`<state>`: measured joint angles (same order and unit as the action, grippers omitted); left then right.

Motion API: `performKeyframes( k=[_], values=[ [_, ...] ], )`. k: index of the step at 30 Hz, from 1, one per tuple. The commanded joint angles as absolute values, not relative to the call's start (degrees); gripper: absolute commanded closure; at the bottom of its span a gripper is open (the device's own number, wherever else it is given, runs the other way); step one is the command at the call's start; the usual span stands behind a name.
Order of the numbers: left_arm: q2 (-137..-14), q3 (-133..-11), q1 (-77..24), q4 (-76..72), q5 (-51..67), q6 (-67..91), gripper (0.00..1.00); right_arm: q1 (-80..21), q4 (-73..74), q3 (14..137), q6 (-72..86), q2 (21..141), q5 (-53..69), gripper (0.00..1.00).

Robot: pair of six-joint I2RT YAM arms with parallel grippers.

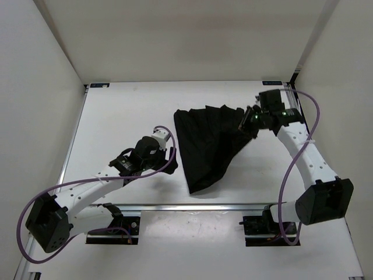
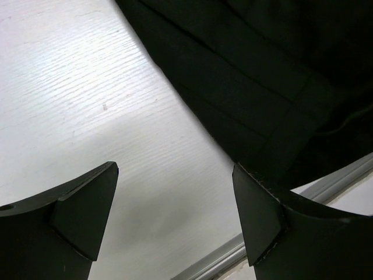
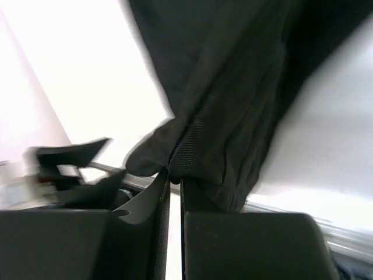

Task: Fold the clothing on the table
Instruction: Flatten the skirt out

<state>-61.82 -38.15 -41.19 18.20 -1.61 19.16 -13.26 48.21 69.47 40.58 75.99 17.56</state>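
Although the clothing (image 1: 210, 146) is gripped at one point, no finished fold is visible, so the task is judged to be at an early or middle stage.

**Location.** The garment lies on the table (image 1: 128, 111), right of centre and between the two arms. Its near tip ends just short of the near rail (image 1: 151, 205).

**Grippers.**
- The right gripper (image 3: 175, 175) is clenched on a bunched edge of the clothing at its far right end. The right wrist view shows fabric pinched between the nearly touching fingers.
- The left gripper (image 2: 175, 168) is released, with its jaws spread wide and nothing between them. It sits over bare table just beside the garment's left edge and does not touch it.

**Orientation.**
- The garment forms a fan. It is narrow at the pinched point on the far right and widens toward the left and toward the near edge.
- Creases radiate from the pinch.
- The long axis runs diagonally from the far right grip point to the near tip close to the table's centre line.
- The left edge runs roughly from far to near.

**Work done.** One end is secured and gathered. Whether layers already overlap under the black fabric cannot be told.

**Work left.** As judged, the cloth has to be spread flat and squared. Its halves then have to be laid over each other and the grip let go.
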Motion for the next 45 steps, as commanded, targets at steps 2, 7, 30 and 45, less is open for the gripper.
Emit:
performKeyframes(
  k=[2,7,30,45],
  values=[
    [-62.93,-38.67,-41.92,15.65,0.79,19.25,0.10,-17.47,36.21,84.97,38.51,82.41,23.39,0.99],
    [-63.54,-39.03,-41.57,15.12,1.23,19.16,0.11,-21.88,48.31,112.60,30.69,98.33,17.75,1.00],
    [-66.61,-37.00,-40.61,12.40,1.85,21.89,0.12,-31.20,43.91,116.91,19.58,105.24,14.94,1.00],
    [-75.23,-39.29,-41.48,7.21,8.69,26.71,0.13,1.39,27.42,47.23,38.75,57.93,25.58,1.00]
  ],
)
